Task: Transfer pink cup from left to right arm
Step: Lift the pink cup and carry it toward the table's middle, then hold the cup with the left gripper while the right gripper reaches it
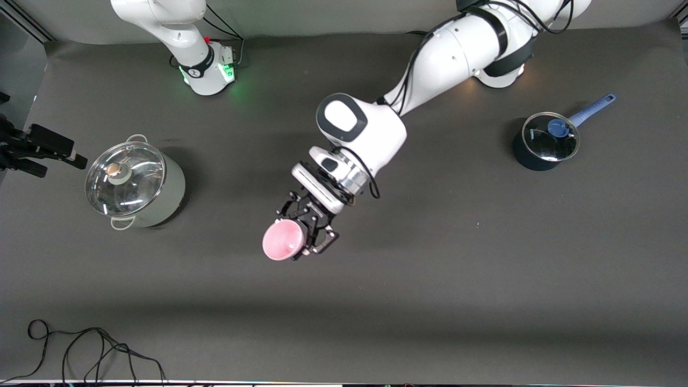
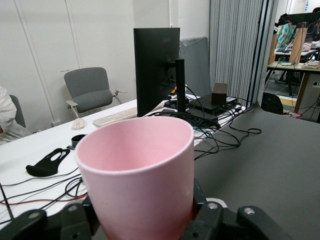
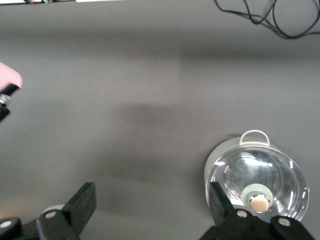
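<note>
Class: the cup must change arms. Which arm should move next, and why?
The right arm, probably. The left end effector is shut on the pink cup, holding it over mid-table. The right end effector hangs open and empty beside the lidded grey pot.

pink cup [image 1: 281,240] in left gripper [image 1: 307,228]

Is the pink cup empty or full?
Empty: the pink cup, held by the left gripper, shows a bare pink inside.

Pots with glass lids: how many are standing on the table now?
2. The large pale pot stands toward the right arm's end of the table. The small dark saucepan, with a blue handle, stands toward the left arm's end. None seems hidden.
</note>
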### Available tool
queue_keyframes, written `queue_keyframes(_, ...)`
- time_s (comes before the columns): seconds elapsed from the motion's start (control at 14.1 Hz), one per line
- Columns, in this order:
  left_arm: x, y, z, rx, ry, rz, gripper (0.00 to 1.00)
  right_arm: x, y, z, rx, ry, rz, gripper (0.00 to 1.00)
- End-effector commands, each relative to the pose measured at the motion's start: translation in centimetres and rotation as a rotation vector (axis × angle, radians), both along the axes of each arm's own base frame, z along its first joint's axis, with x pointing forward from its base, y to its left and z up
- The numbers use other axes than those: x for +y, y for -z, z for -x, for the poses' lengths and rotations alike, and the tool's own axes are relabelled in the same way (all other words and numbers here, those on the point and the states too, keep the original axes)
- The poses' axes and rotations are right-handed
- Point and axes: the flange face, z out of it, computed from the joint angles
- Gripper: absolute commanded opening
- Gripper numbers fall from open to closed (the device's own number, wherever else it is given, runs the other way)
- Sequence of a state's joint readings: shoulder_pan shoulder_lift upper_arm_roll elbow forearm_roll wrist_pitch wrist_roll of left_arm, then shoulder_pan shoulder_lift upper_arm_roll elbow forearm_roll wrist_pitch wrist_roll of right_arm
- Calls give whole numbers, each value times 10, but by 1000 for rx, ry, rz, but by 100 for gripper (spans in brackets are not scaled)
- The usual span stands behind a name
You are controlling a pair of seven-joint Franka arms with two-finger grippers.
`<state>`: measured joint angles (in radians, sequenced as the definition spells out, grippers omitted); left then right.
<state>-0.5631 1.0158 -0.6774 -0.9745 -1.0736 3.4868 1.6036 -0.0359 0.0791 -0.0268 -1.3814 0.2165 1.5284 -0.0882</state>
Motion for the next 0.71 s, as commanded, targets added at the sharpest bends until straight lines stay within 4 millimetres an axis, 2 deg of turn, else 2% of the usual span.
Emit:
queue_keyframes(0.0, -23, -10, 22, -38, -39, 5, 0, 10, -13, 2, -19, -28, -21, 100)
queue_keyframes(0.28, -26, -7, 25, -63, -106, 15, 0, 32, -13, 0, -22, -58, -37, 100)
queue_keyframes(0.43, -28, -7, 26, -60, -105, 18, 0, 50, -1, -8, -5, -82, -94, 100)
queue_keyframes(0.57, -27, -7, 25, -58, -106, 20, 0, 58, 16, -22, 12, -83, -201, 100)
queue_keyframes(0.64, -27, -7, 25, -58, -105, 19, 0, 62, 20, -30, -3, -83, -202, 100)
